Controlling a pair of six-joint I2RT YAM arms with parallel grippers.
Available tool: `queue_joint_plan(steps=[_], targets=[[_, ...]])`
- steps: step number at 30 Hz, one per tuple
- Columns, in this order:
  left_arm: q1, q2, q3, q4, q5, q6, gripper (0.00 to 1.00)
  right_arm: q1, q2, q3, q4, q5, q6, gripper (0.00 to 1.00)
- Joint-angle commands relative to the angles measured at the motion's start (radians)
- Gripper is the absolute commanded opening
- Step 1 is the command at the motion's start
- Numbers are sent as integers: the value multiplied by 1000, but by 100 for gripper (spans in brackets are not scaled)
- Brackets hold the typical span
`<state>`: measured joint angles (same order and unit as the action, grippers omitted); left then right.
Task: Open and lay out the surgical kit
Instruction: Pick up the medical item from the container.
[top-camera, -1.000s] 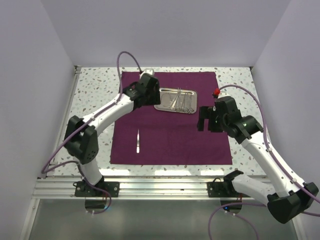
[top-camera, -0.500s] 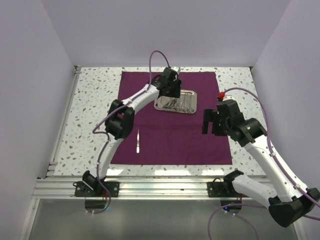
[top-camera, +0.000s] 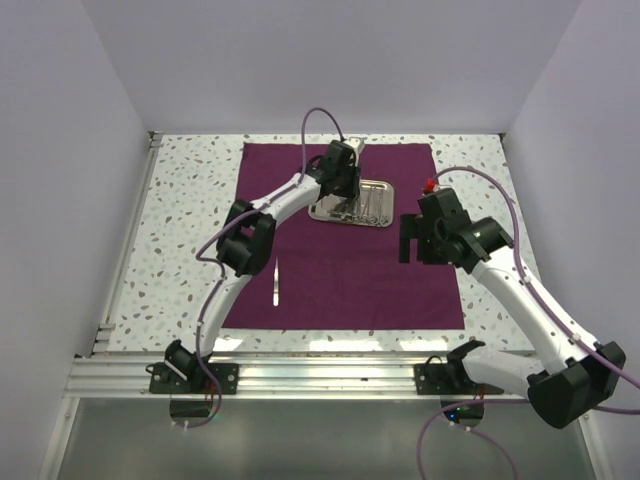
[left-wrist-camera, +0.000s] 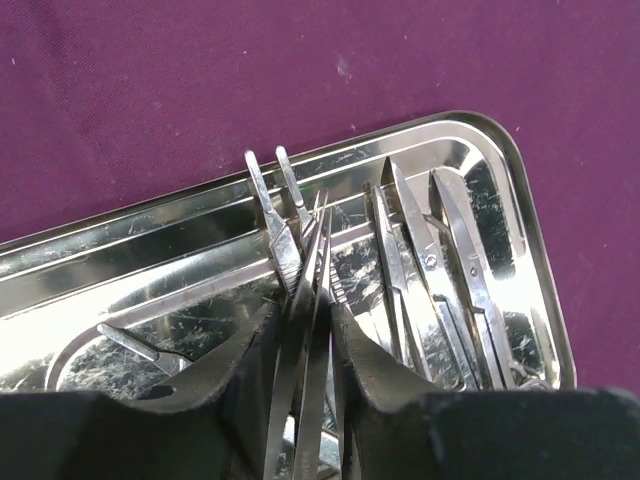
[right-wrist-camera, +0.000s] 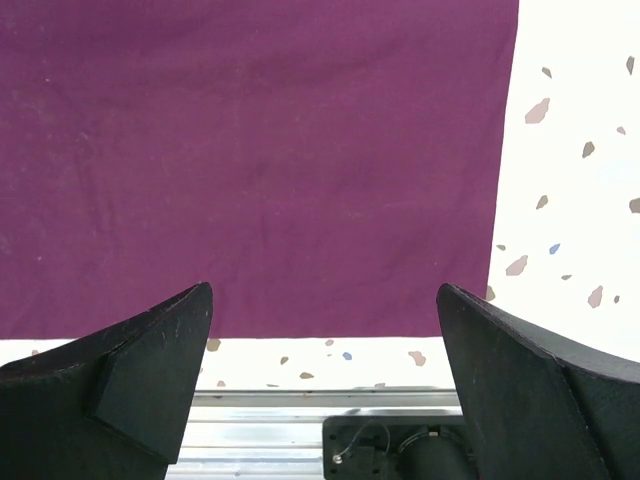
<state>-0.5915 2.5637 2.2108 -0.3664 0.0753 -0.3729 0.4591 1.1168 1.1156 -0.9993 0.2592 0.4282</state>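
One purple cloth (top-camera: 340, 290) lies flat on the speckled desk (top-camera: 190, 200). One steel tray (left-wrist-camera: 140, 225) sits at its far centre. Left claw (left-wrist-camera: 305, 315) is down in the tray, fingers pinched onto one thin silver instrument (left-wrist-camera: 316, 250). At least three other instruments (left-wrist-camera: 455, 240) lie overlapped in the tray, exact count unclear. One pair of tweezers (top-camera: 276, 281) lies alone on the cloth's near-left part. Right claw (right-wrist-camera: 325, 300) hangs over the cloth's right side, jaws spread wide, holding nothing.
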Motion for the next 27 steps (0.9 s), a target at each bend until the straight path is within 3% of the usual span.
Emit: queue_joint_plan(steps=[1, 6, 12, 18, 24, 27], targets=[[2, 26, 20, 11, -8, 43, 27, 0, 26, 58, 33, 26, -28, 98], [2, 27, -5, -23, -32, 81, 0, 1, 41, 44, 56, 20, -26, 98], [4, -31, -5, -55, -112, 120, 0, 0, 43, 41, 71, 15, -25, 98], [1, -152, -3, -88, -296, 232, 0, 1, 40, 35, 87, -3, -20, 98], [-22, -264, -140, -60, -505, 368, 0, 0, 37, 10, 119, -38, -13, 98], [-40, -280, -200, -55, -571, 428, 39, 0, 38, 4, 129, -51, -8, 98]])
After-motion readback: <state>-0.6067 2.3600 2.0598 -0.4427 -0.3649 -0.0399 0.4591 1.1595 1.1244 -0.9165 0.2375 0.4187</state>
